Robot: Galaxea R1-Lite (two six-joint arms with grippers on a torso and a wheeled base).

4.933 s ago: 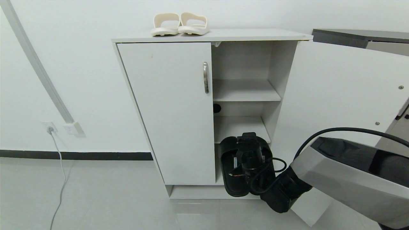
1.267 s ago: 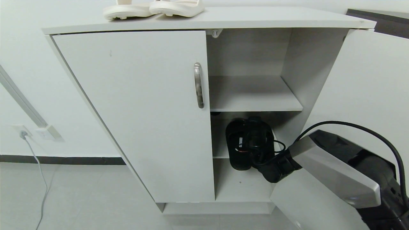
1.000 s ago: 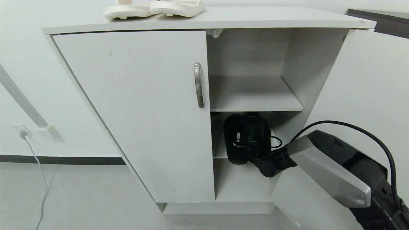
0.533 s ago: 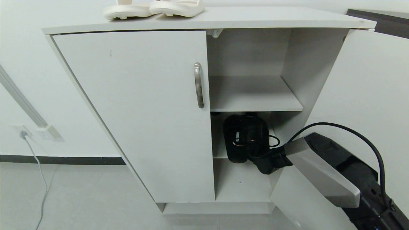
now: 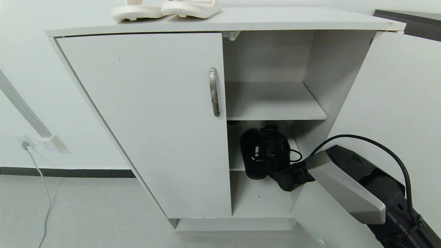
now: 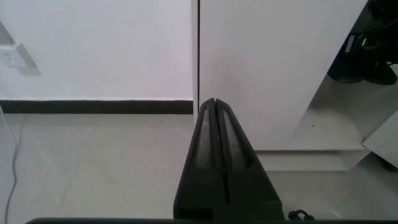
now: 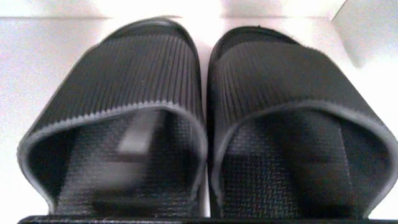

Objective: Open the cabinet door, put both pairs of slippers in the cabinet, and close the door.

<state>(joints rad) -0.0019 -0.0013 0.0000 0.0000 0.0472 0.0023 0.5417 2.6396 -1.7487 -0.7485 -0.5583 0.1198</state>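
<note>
The white cabinet (image 5: 262, 21) has its left door (image 5: 144, 120) shut and its right door (image 5: 396, 96) swung wide open. A black pair of slippers (image 5: 254, 155) lies side by side at the front of the middle shelf (image 5: 235, 151), heels jutting past its edge. My right gripper (image 5: 273, 151) is letting go of the black slippers (image 7: 143, 74), reaching in from the right, with a finger (image 7: 134, 142) under one strap. A cream pair of slippers (image 5: 165, 8) rests on the cabinet top. My left gripper (image 6: 214, 107) is shut and empty, above the floor before the left door.
The upper shelf (image 5: 272, 100) and the bottom compartment (image 5: 258, 198) hold nothing. A metal handle (image 5: 214, 91) runs down the left door's edge. A wall socket (image 5: 24, 144) with a cable (image 5: 44, 210) is at the left. Dark furniture (image 5: 410, 16) stands behind the open door.
The camera moved closer to the cabinet early on. The right arm carried the black slippers from in front of the cabinet to the middle shelf, pushed them in, then eased slightly down and outward.
</note>
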